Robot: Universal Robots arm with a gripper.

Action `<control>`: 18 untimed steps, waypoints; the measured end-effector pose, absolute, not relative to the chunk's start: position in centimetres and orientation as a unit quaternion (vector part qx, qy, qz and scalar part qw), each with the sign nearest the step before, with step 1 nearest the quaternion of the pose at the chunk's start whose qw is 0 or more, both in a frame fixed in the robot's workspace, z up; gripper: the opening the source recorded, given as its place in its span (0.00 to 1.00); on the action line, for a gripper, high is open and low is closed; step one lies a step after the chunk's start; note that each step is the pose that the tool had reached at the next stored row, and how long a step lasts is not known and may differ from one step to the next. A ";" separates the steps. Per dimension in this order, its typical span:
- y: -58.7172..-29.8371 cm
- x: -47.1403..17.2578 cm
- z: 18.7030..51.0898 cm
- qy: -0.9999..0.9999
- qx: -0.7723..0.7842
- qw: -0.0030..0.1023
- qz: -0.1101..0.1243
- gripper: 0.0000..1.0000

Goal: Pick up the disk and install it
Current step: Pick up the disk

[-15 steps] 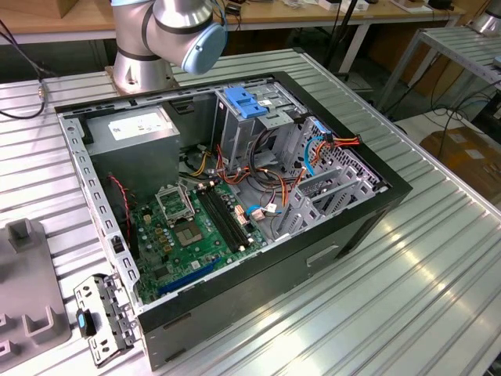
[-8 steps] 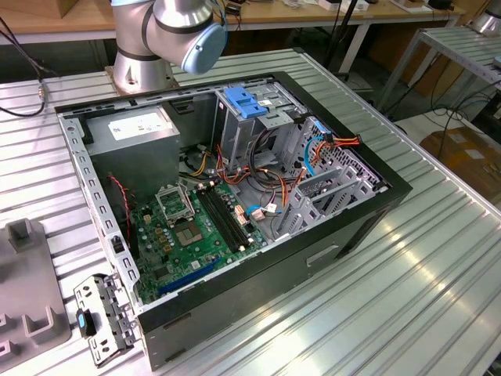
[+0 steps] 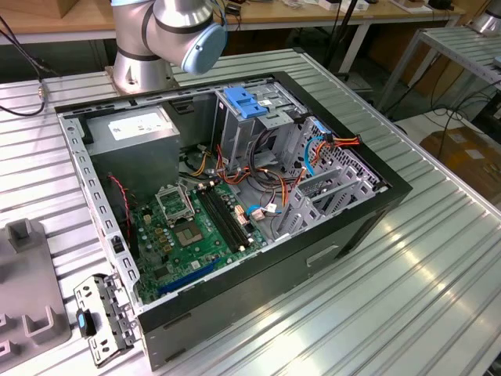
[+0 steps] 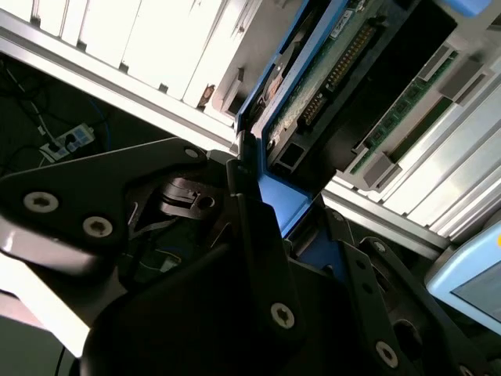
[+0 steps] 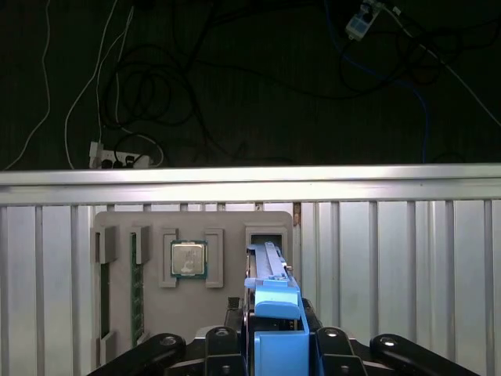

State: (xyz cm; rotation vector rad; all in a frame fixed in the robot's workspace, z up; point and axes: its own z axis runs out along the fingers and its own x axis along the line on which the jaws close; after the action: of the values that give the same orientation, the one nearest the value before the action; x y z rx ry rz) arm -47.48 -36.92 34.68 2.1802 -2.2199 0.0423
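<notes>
- The black two-fingered tool (image 5: 275, 337) appears clamped on the disk (image 5: 270, 290), a flat dark grey hard drive in a bright blue plastic carrier; the drive stands edge-on between the fingers in the first wrist view
- The drive reaches out past the fingertips towards an open slot of the grey moulded tray (image 5: 156, 223), beside a square silver processor chip (image 5: 189, 258); whether it is clear of that slot I cannot tell
- Judged so, the grasp is made and installing remains; the open black computer case (image 3: 329, 258) lies on the ribbed metal counter (image 3: 407, 298)
</notes>
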 end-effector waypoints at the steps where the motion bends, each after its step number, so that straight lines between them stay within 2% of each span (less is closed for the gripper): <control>1: -36.9 -47.5 34.8 -0.713 0.701 0.015 0.014 0.37; 18: -36.9 -47.5 35.3 -0.713 0.701 0.015 0.014 0.37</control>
State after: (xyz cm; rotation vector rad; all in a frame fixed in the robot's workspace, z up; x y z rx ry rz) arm -47.48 -36.92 35.33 2.1803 -2.2201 0.0423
